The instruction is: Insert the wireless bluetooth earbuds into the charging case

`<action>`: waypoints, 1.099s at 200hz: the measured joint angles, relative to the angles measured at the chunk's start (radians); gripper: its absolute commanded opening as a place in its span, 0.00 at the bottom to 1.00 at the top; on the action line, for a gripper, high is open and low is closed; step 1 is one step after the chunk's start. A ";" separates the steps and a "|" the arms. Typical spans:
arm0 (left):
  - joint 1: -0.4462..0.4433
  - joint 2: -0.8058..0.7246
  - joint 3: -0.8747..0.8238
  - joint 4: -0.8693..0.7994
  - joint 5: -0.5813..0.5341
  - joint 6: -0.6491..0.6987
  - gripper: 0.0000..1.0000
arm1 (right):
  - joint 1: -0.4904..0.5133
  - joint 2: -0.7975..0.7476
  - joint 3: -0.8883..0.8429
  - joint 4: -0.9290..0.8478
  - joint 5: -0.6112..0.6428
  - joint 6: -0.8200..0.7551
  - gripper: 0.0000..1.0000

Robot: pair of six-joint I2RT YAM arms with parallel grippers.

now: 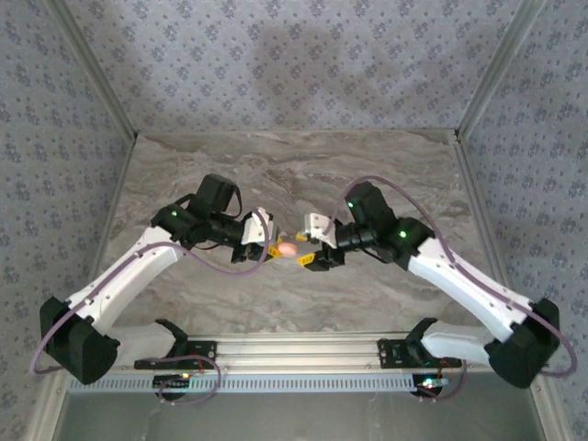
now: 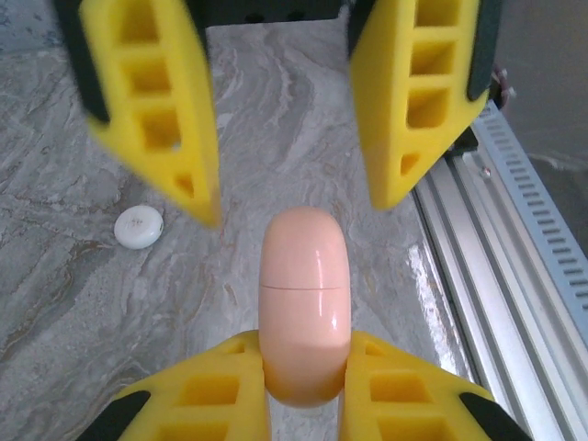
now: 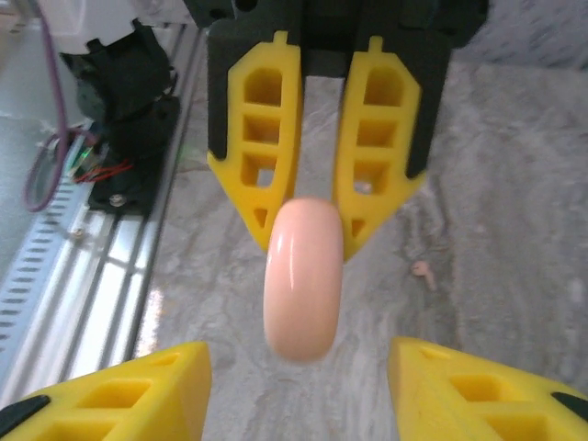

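The salmon-pink charging case (image 2: pixel 305 294) is closed, its lid seam showing, and hangs edge-on above the marble table. My left gripper (image 2: pixel 305 354) is shut on its lower end. In the top view the case (image 1: pixel 288 248) sits between the left gripper (image 1: pixel 273 246) and the right gripper (image 1: pixel 309 254). My right gripper (image 3: pixel 299 358) stands open, its fingers wide on either side of the case (image 3: pixel 303 280) without touching it. One small round white disc-like thing lies on the table to the left. A tiny pinkish stemmed piece (image 3: pixel 424 272) lies on the marble beyond.
The aluminium rail (image 2: pixel 514 266) at the table's near edge runs well away from the grippers, with the arm mounts and wiring (image 3: pixel 101 138) on it. Patterned walls (image 1: pixel 294 64) close in the back and sides of the marble table (image 1: pixel 276 165).
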 measured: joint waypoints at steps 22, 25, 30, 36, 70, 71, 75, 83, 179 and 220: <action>0.010 -0.023 -0.054 0.112 0.037 -0.092 0.14 | -0.013 -0.102 -0.115 0.128 0.021 0.075 0.58; 0.010 -0.026 -0.060 0.126 0.042 -0.102 0.14 | -0.014 -0.109 -0.124 0.142 0.021 0.082 0.58; 0.010 -0.030 -0.070 0.154 0.050 -0.124 0.14 | -0.016 -0.118 -0.136 0.168 0.021 0.097 0.58; 0.010 -0.033 -0.078 0.178 0.059 -0.144 0.14 | -0.016 -0.123 -0.146 0.196 0.020 0.115 0.59; 0.010 -0.038 -0.103 0.282 0.096 -0.228 0.14 | -0.023 -0.107 -0.164 0.344 -0.005 0.203 0.58; 0.010 -0.038 -0.103 0.282 0.096 -0.230 0.14 | -0.023 -0.106 -0.164 0.347 -0.006 0.204 0.58; 0.010 -0.039 -0.104 0.288 0.099 -0.235 0.14 | -0.023 -0.100 -0.164 0.363 -0.013 0.212 0.57; 0.010 -0.040 -0.105 0.301 0.102 -0.244 0.13 | -0.024 -0.088 -0.164 0.386 -0.024 0.225 0.55; 0.010 -0.042 -0.105 0.332 0.122 -0.271 0.30 | -0.045 -0.042 -0.150 0.401 -0.117 0.252 0.18; 0.011 -0.040 -0.086 0.249 0.097 -0.214 0.39 | -0.045 -0.018 -0.031 0.196 -0.114 0.144 0.18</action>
